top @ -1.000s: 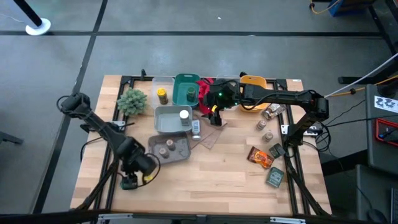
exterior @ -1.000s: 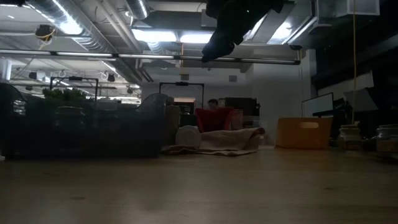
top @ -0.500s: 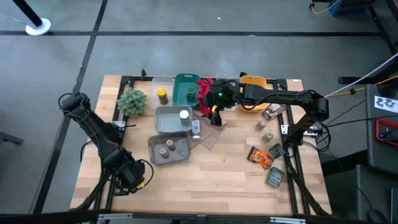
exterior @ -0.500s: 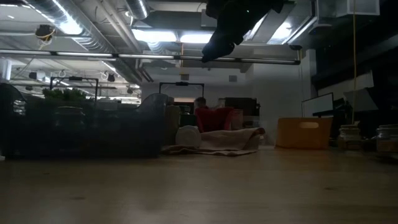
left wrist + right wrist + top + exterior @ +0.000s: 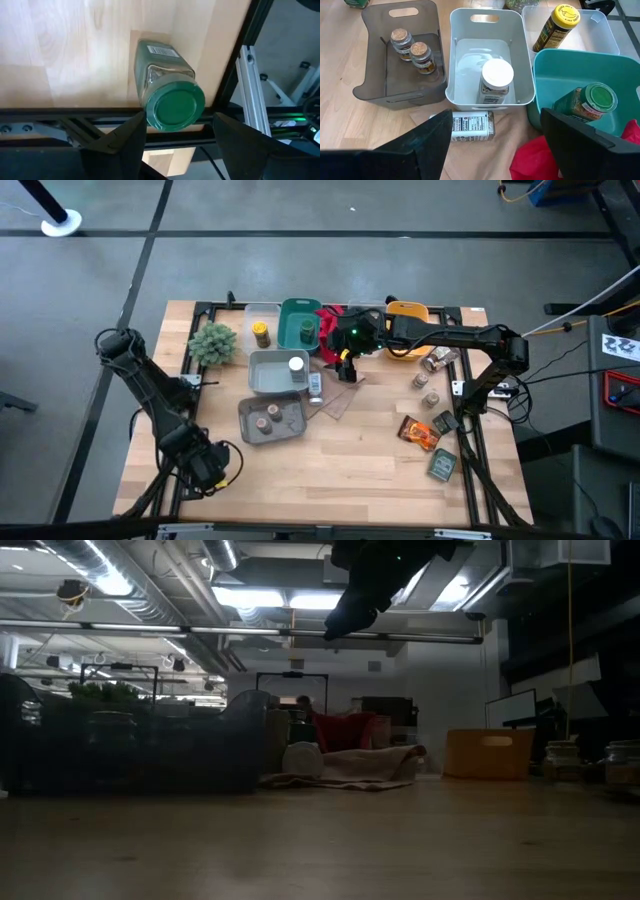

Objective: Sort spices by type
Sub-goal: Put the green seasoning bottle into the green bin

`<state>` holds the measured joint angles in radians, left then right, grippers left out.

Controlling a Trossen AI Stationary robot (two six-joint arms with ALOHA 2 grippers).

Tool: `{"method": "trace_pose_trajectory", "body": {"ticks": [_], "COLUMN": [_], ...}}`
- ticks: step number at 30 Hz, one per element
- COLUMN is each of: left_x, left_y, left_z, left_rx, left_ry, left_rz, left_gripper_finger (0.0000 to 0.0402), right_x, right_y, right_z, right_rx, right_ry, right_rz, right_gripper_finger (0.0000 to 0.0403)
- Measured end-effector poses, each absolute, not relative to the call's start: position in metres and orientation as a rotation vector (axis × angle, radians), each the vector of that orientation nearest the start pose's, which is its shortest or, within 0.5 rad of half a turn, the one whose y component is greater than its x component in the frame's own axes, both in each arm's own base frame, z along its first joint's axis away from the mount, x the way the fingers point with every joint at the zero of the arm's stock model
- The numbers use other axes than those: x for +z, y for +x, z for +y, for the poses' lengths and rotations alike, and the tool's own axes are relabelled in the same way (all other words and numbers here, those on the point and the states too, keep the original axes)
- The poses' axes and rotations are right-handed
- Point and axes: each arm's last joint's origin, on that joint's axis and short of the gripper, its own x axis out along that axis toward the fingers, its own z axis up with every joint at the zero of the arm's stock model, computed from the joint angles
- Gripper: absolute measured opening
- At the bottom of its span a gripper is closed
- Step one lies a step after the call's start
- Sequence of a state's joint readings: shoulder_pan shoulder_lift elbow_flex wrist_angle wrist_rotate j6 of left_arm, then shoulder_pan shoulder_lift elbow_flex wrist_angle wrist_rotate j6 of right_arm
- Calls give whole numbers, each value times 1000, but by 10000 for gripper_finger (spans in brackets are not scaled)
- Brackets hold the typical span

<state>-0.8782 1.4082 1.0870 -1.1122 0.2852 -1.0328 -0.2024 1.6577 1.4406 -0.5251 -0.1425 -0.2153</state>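
My left gripper (image 5: pixel 205 468) is open at the table's near-left corner. In the left wrist view its fingers (image 5: pixel 125 140) stand on either side of a green-lidded jar (image 5: pixel 167 85) standing upright at the table's edge, lid (image 5: pixel 175 106) toward the gripper (image 5: pixel 180 117). My right gripper (image 5: pixel 345 367) is open and hangs over the beige cloth (image 5: pixel 485 155); a jar (image 5: pixel 470 125) lies on its side there. The bins hold cork-lidded jars (image 5: pixel 412 50), a white-lidded jar (image 5: pixel 496 80), a green-lidded jar (image 5: pixel 592 100) and a yellow-lidded jar (image 5: pixel 557 22).
Loose jars (image 5: pixel 430 380) and two flat packets, orange-brown (image 5: pixel 420 432) and dark green (image 5: pixel 443 466), lie on the table's right side. A bushy plant (image 5: pixel 213 342), an orange bin (image 5: pixel 405 313) and a red cloth (image 5: pixel 540 160) sit toward the far edge. Black frame rails run along the edges.
My left gripper has moved toward the table's near-left corner and come down over the standing green-lidded jar. My right arm has kept still.
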Motion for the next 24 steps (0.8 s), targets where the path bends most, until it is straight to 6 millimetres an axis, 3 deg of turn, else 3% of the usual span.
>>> {"method": "trace_pose_trajectory", "body": {"ticks": [10,24], "left_x": [236,233], "left_y": [154,157], "left_z": [-198,-200], "left_rx": [-59,-50], "left_ry": [-310,-329], "left_rz": [1739,1745], "left_gripper_finger": [212,212], "right_x": [307,307], "right_y": [359,359], "right_z": [-70,-70], "right_rx": [21,21], "right_ry": [-78,-78], "right_rz": [733,733], "right_gripper_finger": [301,301]}}
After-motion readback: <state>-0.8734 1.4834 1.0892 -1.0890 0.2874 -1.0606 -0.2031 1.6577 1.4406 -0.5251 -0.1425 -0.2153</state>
